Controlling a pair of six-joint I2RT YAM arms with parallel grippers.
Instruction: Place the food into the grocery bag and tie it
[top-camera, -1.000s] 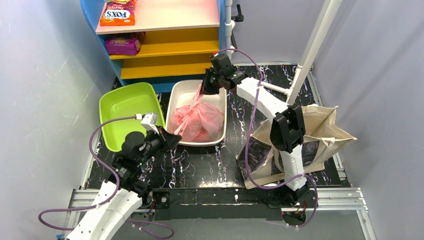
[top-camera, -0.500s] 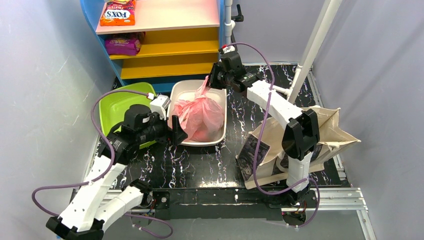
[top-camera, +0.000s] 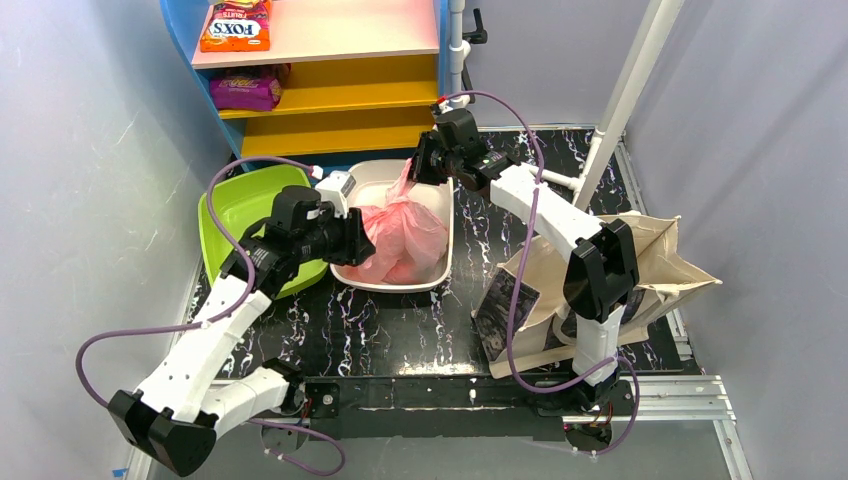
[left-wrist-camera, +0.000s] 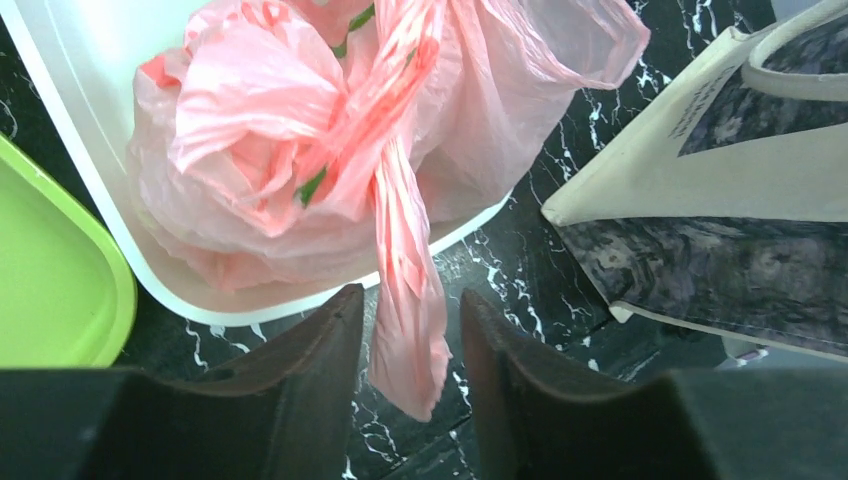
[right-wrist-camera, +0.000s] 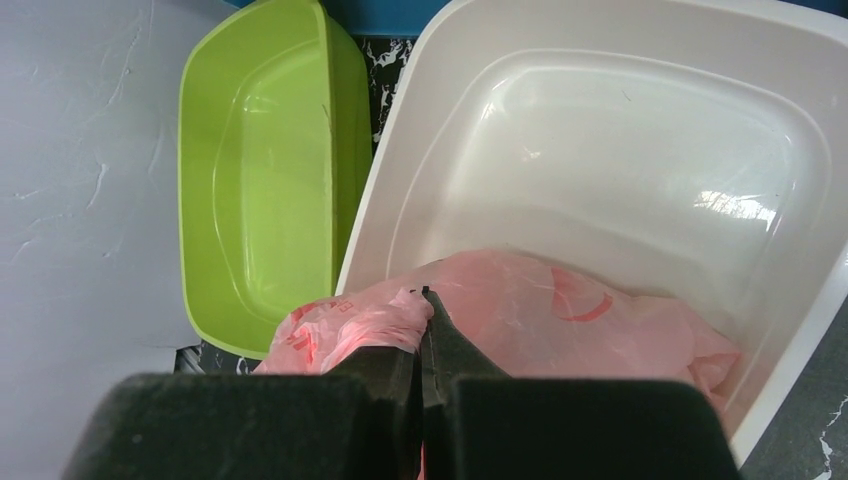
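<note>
Your left gripper stands with its two dark fingers parted on either side of a twisted pink handle strip. The strip hangs down between them with a sliver of gap on each side, so it is straddled and not yet pinched. Across the bag, your right gripper is clamped tight on a bunched fold of the same pink plastic and holds it up and toward the far edge of the worktop. This seems to be why the film rises taut there, giving the other hand a free tail to work with. Both tails belong to the grocery bag, a thin translucent pink carrier that slumps in the near half of a white tub, which sits mid-worktop toward the far edge. Its mouth is gathered and crossed, and most of the food is hidden inside. Only a small green piece shows through the plastic, so loading looks done and the tying is in hand. A green tub sits touching or just beside the white one, toward the far left corner. A stiff canvas tote stands open near the near right corner, apart from the work. A coloured shelf unit rises beyond the far edge.
</note>
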